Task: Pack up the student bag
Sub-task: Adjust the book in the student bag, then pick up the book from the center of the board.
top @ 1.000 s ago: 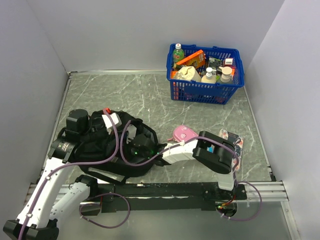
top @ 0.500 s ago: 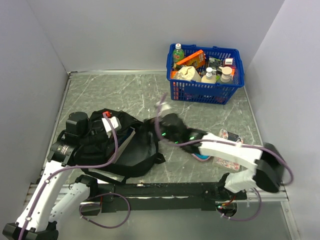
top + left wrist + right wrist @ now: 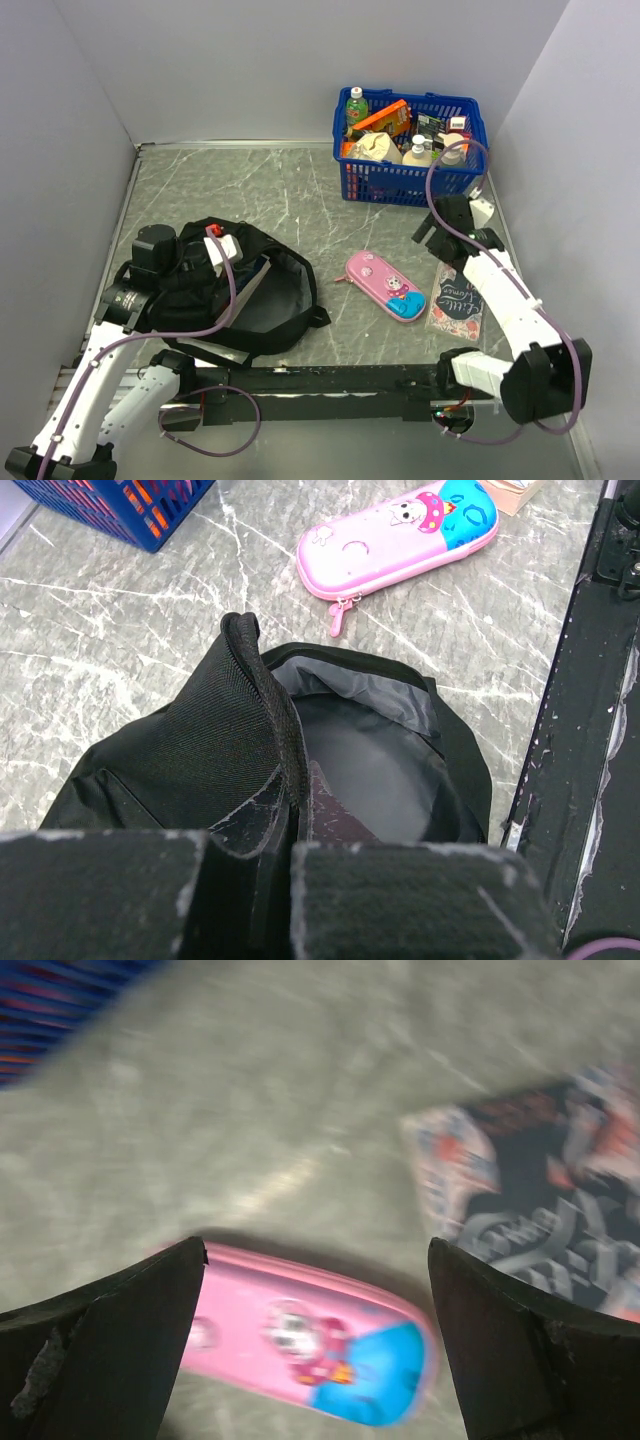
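Listing what we find on the grey marbled table [image 3: 230, 185]: one student bag [image 3: 245, 300], black and soft, lying in the lower left of the overhead view with its mouth open and a greyish lining showing inside. In the left wrist view the same bag [image 3: 190, 750] fills the lower half. We note the left gripper [image 3: 218, 240] at the bag's upper left edge, its two fingers [image 3: 100, 890] closed tight on a raised fold of the black rim. One pink pencil case [image 3: 385, 285] with a blue end and a cartoon figure lies flat near the centre, right of the bag and apart from it. One printed booklet [image 3: 458, 300] lies just beside the case, toward the lower right. One blue plastic basket [image 3: 410, 185] of bottles and packets stands at upper right, near the back wall. We record the right gripper [image 3: 432, 235] held above the table between basket and booklet, jaws spread wide and holding nothing. Its own view, blurred, shows the pencil case [image 3: 310, 1345] and booklet [image 3: 540, 1210] beneath the fingers [image 3: 110, 1350].
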`<action>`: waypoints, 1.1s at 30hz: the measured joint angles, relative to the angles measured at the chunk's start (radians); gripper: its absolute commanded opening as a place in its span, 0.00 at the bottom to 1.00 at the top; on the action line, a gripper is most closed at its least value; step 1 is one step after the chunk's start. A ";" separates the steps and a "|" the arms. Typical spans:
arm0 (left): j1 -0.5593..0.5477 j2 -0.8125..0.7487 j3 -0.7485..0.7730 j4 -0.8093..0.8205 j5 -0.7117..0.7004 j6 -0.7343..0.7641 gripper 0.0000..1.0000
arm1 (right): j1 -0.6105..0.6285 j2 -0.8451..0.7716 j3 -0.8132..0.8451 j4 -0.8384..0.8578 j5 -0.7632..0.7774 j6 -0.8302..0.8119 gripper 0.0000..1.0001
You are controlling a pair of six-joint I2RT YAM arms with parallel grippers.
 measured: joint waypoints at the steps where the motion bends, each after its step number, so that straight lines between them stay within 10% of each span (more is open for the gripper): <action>1: 0.000 0.000 0.000 0.000 0.000 0.000 0.01 | -0.004 0.015 0.002 -0.033 0.014 0.002 1.00; 14: 0.000 0.000 0.000 0.001 0.001 -0.003 0.01 | -0.009 0.301 0.072 -0.299 0.093 0.043 0.93; 33: 0.000 -0.004 -0.004 0.012 0.001 -0.030 0.01 | -0.076 0.547 0.059 -0.216 0.028 0.000 0.70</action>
